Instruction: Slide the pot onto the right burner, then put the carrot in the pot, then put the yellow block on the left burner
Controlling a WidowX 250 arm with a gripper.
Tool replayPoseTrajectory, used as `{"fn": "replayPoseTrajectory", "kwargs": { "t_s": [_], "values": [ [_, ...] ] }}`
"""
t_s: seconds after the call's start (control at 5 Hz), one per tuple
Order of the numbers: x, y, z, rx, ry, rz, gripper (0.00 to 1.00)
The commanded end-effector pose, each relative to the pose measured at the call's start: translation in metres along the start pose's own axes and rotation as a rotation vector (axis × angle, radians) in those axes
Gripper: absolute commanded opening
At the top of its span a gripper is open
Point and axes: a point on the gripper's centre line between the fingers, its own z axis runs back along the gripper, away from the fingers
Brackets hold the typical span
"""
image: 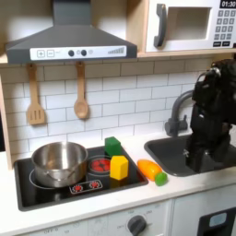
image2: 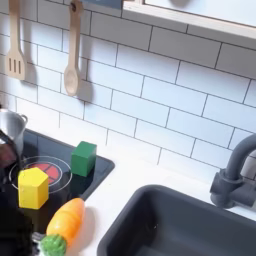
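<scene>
- Lying nearest the camera in both exterior views, the carrot (image: 152, 171) rests on the white counter beside the cooktop, to the first exterior view's left of the gripper (image: 198, 157).
- Next, the yellow block (image: 119, 167) sits on the burner nearer the gripper (image: 100, 166).
- Further left, the pot (image: 59, 163) covers the other burner.
- Hanging over the sink (image: 175, 147), the gripper's jaws are too dark to read.
- Behind the yellow block stands a green block (image: 112, 145).

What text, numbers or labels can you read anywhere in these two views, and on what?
"01:30": pale digits on the microwave display at the top right corner of the first exterior view, cut off by the frame edge.
Microwave keypad: buttons with marks, too small to read.
Range hood control strip: knobs and marks, too blurred to read.
Cooktop front: red marks, not readable.
Second exterior view: no text.
</scene>
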Motion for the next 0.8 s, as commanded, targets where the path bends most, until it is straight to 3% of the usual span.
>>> {"fn": "replayPoseTrajectory", "kwargs": {
  "t_s": [0.0,0.6],
  "values": [
    [0.005,0.014,0.001,0.010,-0.009,0.047,1.00],
    [0.027,0.038,-0.001,0.018,-0.027,0.168,1.00]
  ]
}}
